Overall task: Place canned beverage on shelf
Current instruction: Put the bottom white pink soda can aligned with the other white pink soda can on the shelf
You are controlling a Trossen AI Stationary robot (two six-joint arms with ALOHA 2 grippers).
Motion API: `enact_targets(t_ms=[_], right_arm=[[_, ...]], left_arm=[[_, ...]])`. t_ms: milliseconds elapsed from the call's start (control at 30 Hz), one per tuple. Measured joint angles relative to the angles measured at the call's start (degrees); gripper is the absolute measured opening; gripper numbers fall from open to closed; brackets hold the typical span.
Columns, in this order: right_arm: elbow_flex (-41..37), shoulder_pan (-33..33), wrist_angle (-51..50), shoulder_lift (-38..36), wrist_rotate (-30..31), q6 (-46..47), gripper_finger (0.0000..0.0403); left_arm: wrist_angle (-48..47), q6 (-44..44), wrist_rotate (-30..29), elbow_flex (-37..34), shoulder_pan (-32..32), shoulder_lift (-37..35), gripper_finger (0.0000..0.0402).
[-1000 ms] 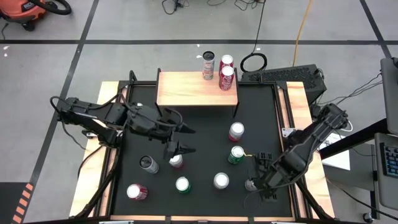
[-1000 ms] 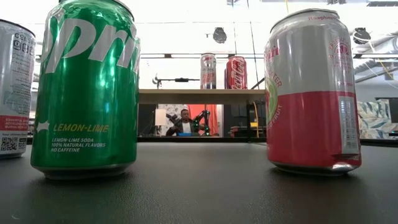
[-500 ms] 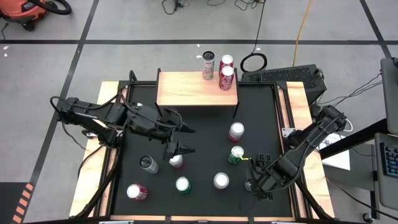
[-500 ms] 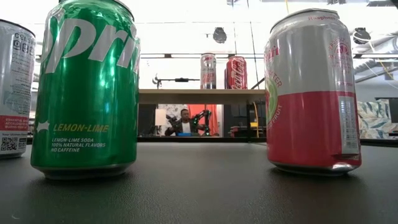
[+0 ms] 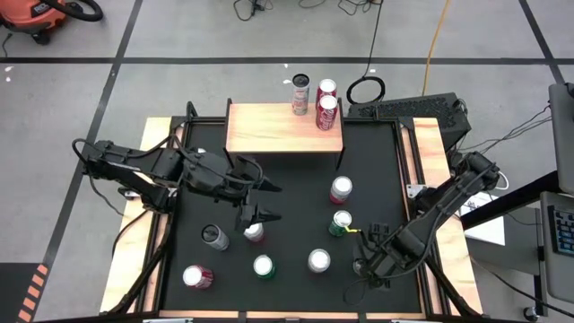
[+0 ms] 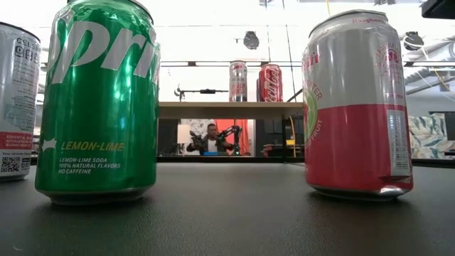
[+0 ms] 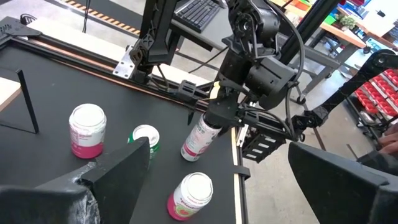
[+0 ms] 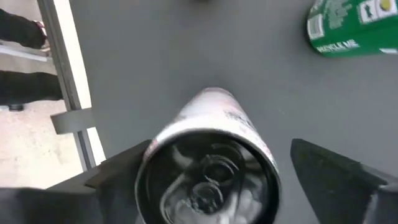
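The shelf [image 5: 283, 128] stands at the table's far edge, with upright cans [image 5: 326, 112] at its right end. Several more cans stand on the black table. My right gripper [image 5: 363, 266] points down over a white-and-pink can [image 7: 200, 135] near the table's right near corner. It is open, and its fingers [image 8: 329, 174] stand on either side of the can's top [image 8: 208, 180]. My left gripper [image 5: 267, 203] hangs open above the middle of the table, over another can [image 5: 255, 231].
Around the right gripper stand a green can [image 5: 340, 222], a white-topped can [image 5: 318, 260] and a pink can [image 5: 341, 189]. At the near left are a green can [image 5: 263, 266], a silver can [image 5: 213, 237] and a red can [image 5: 197, 276]. A person [image 6: 211, 142] sits beyond the table.
My right gripper has come down over the white-and-pink can near the table's right near corner. The can has stayed where it stood.
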Motion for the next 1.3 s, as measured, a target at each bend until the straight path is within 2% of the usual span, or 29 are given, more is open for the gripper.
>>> enact_targets(t_ms=[233, 400, 600, 833, 1000, 1200, 1300], right_arm=[[-1.69, 0.0, 2.45, -0.03, -0.17, 1.7, 0.0262], [-1.68, 0.0, 2.7, -0.24, -1.03, 3.49, 0.0231], [0.02, 0.01, 2.29, -0.07, -3.29, 5.64, 0.0231], [4.53, -0.15, 0.73, -0.13, -3.02, 5.31, 0.0228], [10.57, -0.29, -4.04, -0.13, -2.97, 4.87, 0.0229], [19.88, -1.9, -11.67, -0.13, -2.17, 2.36, 0.0227], [25.02, -3.18, -14.76, -0.13, 0.22, 0.99, 0.023]], left_arm=[[0.0, 0.41, -0.02, 0.0, 0.0, 0.0, 0.0386], [0.0, 0.38, -0.02, 0.0, 0.0, 0.0, 0.0386], [0.0, 0.28, -0.16, 0.0, 0.0, 0.0, 0.0386], [0.02, 3.59, -4.66, 0.0, 0.0, 0.0, 0.0386], [0.08, 6.89, -7.93, 0.0, 0.0, 0.0, 0.0386], [0.22, 7.39, -8.61, 0.0, 0.0, 0.0, 0.0386], [1.06, 7.12, -8.66, 0.0, 0.05, 0.0, 0.0386]])
